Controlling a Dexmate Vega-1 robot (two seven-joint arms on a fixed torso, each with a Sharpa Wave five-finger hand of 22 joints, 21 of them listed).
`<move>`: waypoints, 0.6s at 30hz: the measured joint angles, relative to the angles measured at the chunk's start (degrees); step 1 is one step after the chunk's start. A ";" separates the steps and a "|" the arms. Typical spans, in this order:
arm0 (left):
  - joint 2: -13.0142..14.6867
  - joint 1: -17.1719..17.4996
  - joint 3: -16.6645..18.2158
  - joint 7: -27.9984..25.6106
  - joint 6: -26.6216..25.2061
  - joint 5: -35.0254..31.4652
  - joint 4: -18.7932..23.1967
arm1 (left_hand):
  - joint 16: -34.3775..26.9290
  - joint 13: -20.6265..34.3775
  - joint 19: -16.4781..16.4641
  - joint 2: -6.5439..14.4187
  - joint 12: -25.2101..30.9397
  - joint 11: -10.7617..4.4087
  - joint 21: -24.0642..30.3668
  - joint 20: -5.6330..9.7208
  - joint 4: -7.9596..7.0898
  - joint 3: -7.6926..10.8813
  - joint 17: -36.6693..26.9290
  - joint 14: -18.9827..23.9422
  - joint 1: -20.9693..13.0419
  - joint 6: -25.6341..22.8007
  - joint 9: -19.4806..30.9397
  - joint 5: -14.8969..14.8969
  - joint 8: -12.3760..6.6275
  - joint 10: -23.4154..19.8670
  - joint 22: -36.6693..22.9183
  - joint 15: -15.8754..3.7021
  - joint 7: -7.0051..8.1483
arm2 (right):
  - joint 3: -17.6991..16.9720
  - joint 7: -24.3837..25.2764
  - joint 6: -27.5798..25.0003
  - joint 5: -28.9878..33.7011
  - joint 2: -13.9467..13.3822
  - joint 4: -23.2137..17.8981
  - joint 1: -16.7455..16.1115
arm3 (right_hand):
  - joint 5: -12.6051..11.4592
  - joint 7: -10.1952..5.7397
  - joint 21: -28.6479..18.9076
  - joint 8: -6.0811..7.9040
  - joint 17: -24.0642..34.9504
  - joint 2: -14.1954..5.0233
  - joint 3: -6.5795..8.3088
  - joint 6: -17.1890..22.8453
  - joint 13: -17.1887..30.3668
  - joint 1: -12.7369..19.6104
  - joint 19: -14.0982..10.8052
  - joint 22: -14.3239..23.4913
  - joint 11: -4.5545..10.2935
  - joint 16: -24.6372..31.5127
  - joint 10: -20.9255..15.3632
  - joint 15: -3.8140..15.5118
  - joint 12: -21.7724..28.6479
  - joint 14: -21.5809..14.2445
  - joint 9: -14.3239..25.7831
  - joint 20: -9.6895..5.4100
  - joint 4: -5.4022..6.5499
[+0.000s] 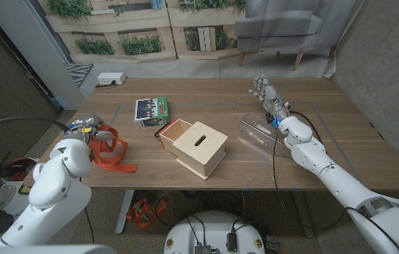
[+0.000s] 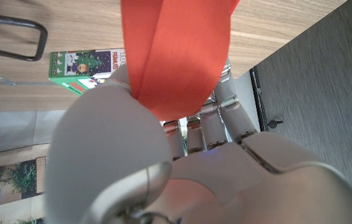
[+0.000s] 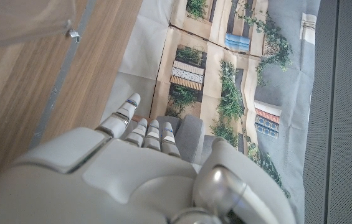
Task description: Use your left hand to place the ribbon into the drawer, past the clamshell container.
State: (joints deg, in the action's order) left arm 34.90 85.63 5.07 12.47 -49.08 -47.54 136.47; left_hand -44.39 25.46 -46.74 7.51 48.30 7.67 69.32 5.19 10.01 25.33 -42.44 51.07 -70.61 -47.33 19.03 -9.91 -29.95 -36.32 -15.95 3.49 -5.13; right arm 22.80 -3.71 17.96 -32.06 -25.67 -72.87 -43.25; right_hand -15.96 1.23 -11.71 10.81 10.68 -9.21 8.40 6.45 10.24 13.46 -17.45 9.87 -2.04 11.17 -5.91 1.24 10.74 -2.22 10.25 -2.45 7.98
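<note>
We see our left hand (image 1: 86,130) near the left edge of the table (image 1: 326,159), and it holds the orange ribbon (image 1: 111,154). The ribbon hangs in loops down onto the wood, just beside the hand. In the left wrist view the ribbon (image 2: 176,56) comes out from between the fingers (image 2: 222,115).

The wooden drawer box (image 1: 193,148) sits in the middle of the table, with its drawer pulled out a little toward the left. Bare wood lies between the ribbon and the box. The clear clamshell container (image 1: 257,131) is on the far side of the box, just beside our right hand (image 1: 266,95). That hand holds nothing and its fingers are apart.

A small green box (image 1: 150,111) lies behind the drawer box. It has a Christmas tree picture (image 2: 91,64) and some writing. A white power strip (image 1: 110,79) sits at the back edge.
</note>
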 measured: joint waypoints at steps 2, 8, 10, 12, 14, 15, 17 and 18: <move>-0.48 -0.06 0.08 -0.49 0.38 -0.09 0.19 | 0.03 0.00 -0.03 0.00 -0.01 0.13 0.00 0.02 0.00 0.00 -0.03 0.09 0.00 0.00 0.00 0.11 0.00 -0.13 0.10 -0.09 0.00 | -0.06 -0.01 0.04 -0.07 -0.05 -0.12 -0.05 | 0.00 0.00 0.00 0.00 0.00 0.00 0.08 0.00 0.00 0.00 0.00 0.00 0.00 0.00 0.00 0.00 0.00 0.00 0.00 0.00 0.08; -2.00 -0.26 0.26 -2.00 1.73 -0.27 0.78 | 0.24 0.00 -0.12 0.00 -0.10 0.30 0.85 -0.07 0.14 0.15 -0.52 0.19 0.00 -0.03 0.00 0.17 0.00 -0.30 0.53 -0.11 0.02 | -0.18 -0.05 0.15 -0.15 -0.35 -0.88 -0.46 | 0.00 0.00 0.00 0.00 0.00 0.00 0.08 0.00 0.00 0.00 0.00 0.00 0.00 0.00 0.00 0.00 0.00 0.00 0.00 0.00 0.08; -2.63 -0.30 0.36 -2.76 2.38 -0.28 0.99 | 0.26 0.00 -0.13 0.00 -0.11 0.30 0.84 -0.07 0.14 0.15 -0.62 0.28 0.00 -0.03 0.00 0.17 0.00 -0.30 0.77 -0.08 0.02 | -0.27 -0.05 0.16 -0.17 -0.55 -1.32 -0.66 | 0.00 0.00 0.00 0.00 0.00 0.00 0.08 0.00 0.00 0.00 0.00 0.00 0.00 0.00 0.00 0.00 0.00 0.00 0.00 0.00 0.08; -3.11 -0.33 0.43 -3.04 2.62 -0.28 1.11 | 0.33 0.00 -0.13 0.00 -0.23 0.30 1.26 -0.07 0.14 0.16 -0.69 0.46 0.00 -0.03 0.00 0.17 0.00 -0.30 0.90 0.09 0.02 | -0.31 -0.04 0.17 -0.19 -0.63 -1.49 -0.75 | 0.00 0.00 0.00 0.00 0.00 0.00 0.08 0.00 0.00 0.00 0.01 0.00 0.00 0.00 0.00 0.00 0.00 0.00 0.00 0.00 0.08; -3.66 -0.34 0.51 -4.00 3.56 -0.28 1.26 | 0.65 0.00 -0.13 0.00 -0.29 0.30 1.49 -0.06 0.14 0.16 -1.01 0.47 0.01 -0.03 0.00 0.18 0.00 -0.30 1.06 0.09 0.01 | -0.37 -0.01 0.16 -0.20 -0.88 -2.07 -1.08 | 0.00 0.00 0.00 0.00 0.00 0.01 0.08 0.00 0.00 -0.01 0.00 0.00 0.00 0.00 0.00 -0.23 0.00 -0.22 0.00 0.00 0.08; -3.92 -0.35 0.55 -4.44 3.94 -0.27 1.31 | 0.66 0.00 -0.11 0.00 -0.35 0.30 1.49 -0.05 0.14 0.16 -1.02 0.47 0.01 -0.03 0.00 0.18 0.00 -0.30 1.07 0.09 0.01 | -0.39 0.01 0.16 -0.20 -0.99 -2.31 -1.21 | 0.00 0.00 0.00 0.00 0.00 0.01 0.08 0.00 0.00 -0.01 0.01 0.00 0.00 0.00 0.00 -0.31 0.00 -0.30 0.00 0.00 0.08; -4.40 -0.36 0.63 -5.06 4.42 -0.20 1.38 | 0.69 0.00 -0.10 -0.01 -0.43 0.30 1.49 -0.04 0.08 0.22 -1.15 0.47 0.01 -0.03 0.00 0.20 0.00 -0.30 1.32 0.08 0.01 | -0.43 0.09 0.16 -0.21 -1.13 -2.67 -1.42 | 0.00 0.00 0.00 0.00 0.00 0.17 0.08 0.00 0.00 -0.17 0.01 0.00 0.00 0.00 0.00 -0.31 0.00 -0.30 0.00 0.00 0.08; -4.73 -0.36 0.70 -5.45 4.76 -0.11 1.40 | 0.69 0.00 -0.10 -0.01 -0.43 0.30 1.80 -0.04 0.08 0.22 -1.17 0.47 0.01 -0.03 0.00 0.20 0.00 -0.30 1.33 0.09 0.01 | -0.46 0.14 0.17 -0.20 -1.24 -2.91 -1.56 | 0.00 0.00 0.00 0.00 0.00 0.17 0.08 0.00 0.00 -0.17 0.01 0.01 0.00 0.00 0.00 -0.31 0.00 -0.30 0.00 0.01 0.08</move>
State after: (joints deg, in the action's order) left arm 30.17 85.27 5.77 7.02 -44.32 -47.65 137.87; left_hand -43.70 25.46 -46.83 7.51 47.86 7.98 71.11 5.15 10.09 25.55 -43.61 51.55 -70.60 -47.36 19.03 -9.71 -29.95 -36.62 -14.62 3.58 -5.13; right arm 22.34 -3.57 18.12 -32.27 -26.92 -75.78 -44.81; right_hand -15.96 1.23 -11.71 10.81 10.68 -9.04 8.48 6.45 10.24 13.28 -17.45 9.88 -2.04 11.17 -5.92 0.93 10.74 -2.52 10.25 -2.45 8.06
